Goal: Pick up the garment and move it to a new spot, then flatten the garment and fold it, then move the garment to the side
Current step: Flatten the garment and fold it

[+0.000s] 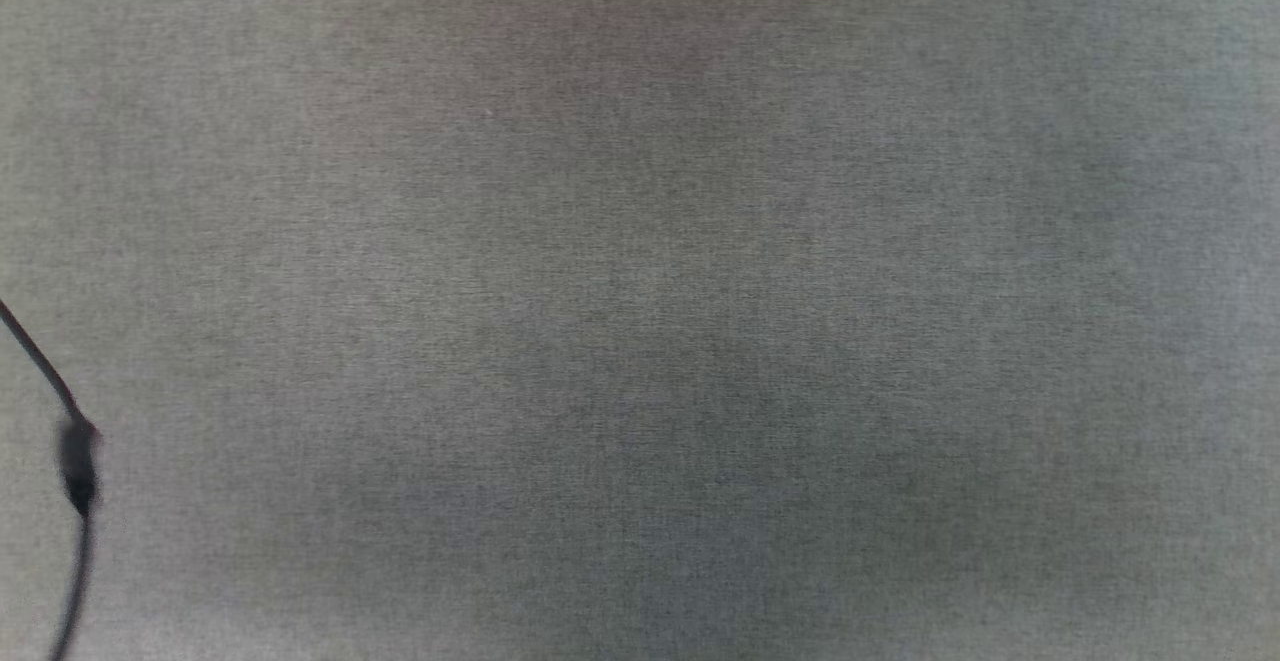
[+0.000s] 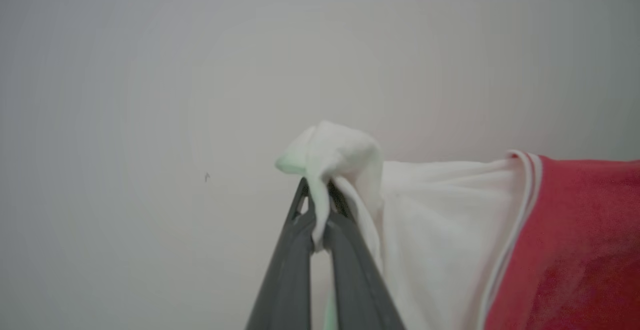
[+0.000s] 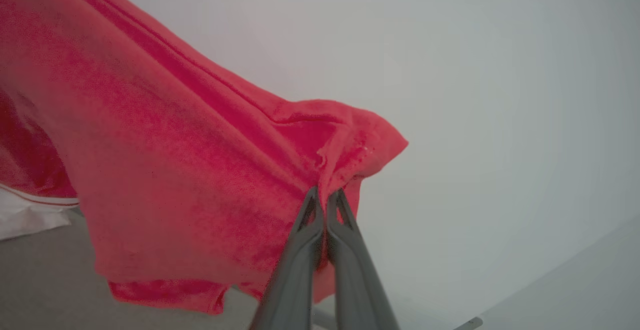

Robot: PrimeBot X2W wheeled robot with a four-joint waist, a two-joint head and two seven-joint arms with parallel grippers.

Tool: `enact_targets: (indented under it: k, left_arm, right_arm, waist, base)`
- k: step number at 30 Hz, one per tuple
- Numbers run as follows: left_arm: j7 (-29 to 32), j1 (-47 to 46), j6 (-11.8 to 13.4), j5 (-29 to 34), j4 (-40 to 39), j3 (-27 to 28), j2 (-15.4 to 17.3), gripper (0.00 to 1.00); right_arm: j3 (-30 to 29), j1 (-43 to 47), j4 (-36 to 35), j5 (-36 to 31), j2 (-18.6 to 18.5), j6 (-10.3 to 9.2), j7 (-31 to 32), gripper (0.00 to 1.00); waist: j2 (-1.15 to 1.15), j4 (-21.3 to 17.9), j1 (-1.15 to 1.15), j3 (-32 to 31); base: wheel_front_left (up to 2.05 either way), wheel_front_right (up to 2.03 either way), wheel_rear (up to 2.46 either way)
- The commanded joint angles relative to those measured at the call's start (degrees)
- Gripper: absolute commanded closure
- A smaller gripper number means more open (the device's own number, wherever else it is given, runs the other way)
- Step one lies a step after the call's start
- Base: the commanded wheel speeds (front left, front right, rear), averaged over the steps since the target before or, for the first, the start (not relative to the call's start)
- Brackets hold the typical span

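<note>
L claw (image 2: 319, 186) grips garment (image 2: 575, 230) cuff; R claw (image 3: 326, 193), red corner.

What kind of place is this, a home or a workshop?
Probably a plain indoor test space, though little shows: a grey cloth-covered work surface, a bare pale wall, and a single red garment held up over the surface.
</note>
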Motion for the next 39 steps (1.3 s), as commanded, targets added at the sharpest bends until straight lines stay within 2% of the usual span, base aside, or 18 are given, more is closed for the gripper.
enact_targets:
  k: [1, 4, 7, 9, 13, 16, 19, 22, 26, 30, 36, 39]
  left_arm:
    - [-0.2, 1.7, -0.1, 0.1, 0.8, -0.4, 0.3, 1.0]
    - [3.2, 5.0, -1.5, -1.3, 3.7, -2.3, -1.0, 1.0]
    - [9.3, 9.8, -2.0, -3.1, 5.6, -4.4, -1.9, 1.0]
    - [14.0, 13.0, -2.0, -6.5, 3.6, -5.8, -2.9, 1.0]
    - [23.9, 19.8, -2.0, -12.8, -1.7, -8.5, -0.8, 1.0]
    - [30.1, 24.5, -2.0, -17.1, -6.0, -9.7, 1.3, 1.0]
    - [34.7, 29.5, -2.0, -19.5, -10.4, -10.5, 3.5, 1.0]
    - [38.1, 34.3, -0.3, -21.0, -16.0, -10.9, 6.4, 1.0]
    - [42.1, 41.6, 4.6, -23.5, -26.7, -11.2, 11.0, 1.0]
    - [46.0, 49.9, 11.6, -25.6, -40.5, -12.0, 17.0, 1.0]
    - [48.9, 62.6, 22.6, -29.6, -59.3, -13.2, 24.7, 1.0]
    - [49.7, 68.0, 27.2, -31.3, -66.2, -14.2, 27.2, 1.0]
  right_arm:
    - [0.3, 1.2, 0.6, 0.3, -0.1, -0.34, 0.5, 1.0]
    - [3.2, 3.1, 2.6, 2.7, 0.7, -0.33, 2.4, 1.0]
    - [6.6, 6.0, 3.4, 6.7, 0.9, -0.33, 5.2, 1.0]
    - [9.0, 8.5, 2.9, 10.0, 0.8, -0.32, 7.5, 1.0]
    - [13.5, 13.9, -1.1, 17.2, -1.3, -0.32, 12.2, 1.0]
    - [16.9, 19.1, -6.7, 23.4, -4.0, -0.31, 16.8, 1.0]
    - [19.4, 24.6, -13.7, 28.9, -8.4, -0.32, 22.0, 1.0]
    - [20.4, 30.2, -21.3, 34.0, -12.8, -0.32, 26.7, 1.0]
    - [19.2, 38.5, -30.3, 38.1, -17.3, -0.32, 31.3, 1.0]
    - [16.8, 47.0, -38.2, 40.4, -20.6, -0.32, 35.2, 1.0]
    - [12.6, 59.3, -48.2, 42.5, -22.8, -0.31, 41.1, 1.0]
    - [10.3, 65.0, -52.7, 43.4, -23.6, -0.31, 44.2, 1.0]
  waist:
    - [0.0, 0.4, 0.0, -0.1]
    - [0.0, 1.1, 0.0, -0.7]
    - [0.0, 1.7, 0.0, -1.7]
    - [0.0, 2.0, 0.0, -2.4]
    - [0.0, 2.6, 0.0, -4.2]
    - [0.0, 3.0, 0.0, -5.5]
    - [0.0, 3.2, 0.0, -6.7]
    - [0.0, 3.4, 0.0, -7.7]
    - [0.0, 3.3, 0.0, -8.8]
    - [0.0, 3.0, 0.0, -9.8]
    - [0.0, 2.5, 0.0, -11.4]
    - [0.0, 2.3, 0.0, -12.1]
  base:
    - [0.0, 0.0, 0.0]
    - [0.0, 0.0, 0.0]
    - [0.0, 0.0, 0.0]
    - [0.0, 0.0, 0.0]
    - [0.0, 0.0, 0.0]
    - [0.0, 0.0, 0.0]
    - [0.0, 0.0, 0.0]
    - [0.0, 0.0, 0.0]
    - [0.0, 0.0, 0.0]
    - [0.0, 0.0, 0.0]
    - [0.0, 0.0, 0.0]
    - [0.0, 0.0, 0.0]
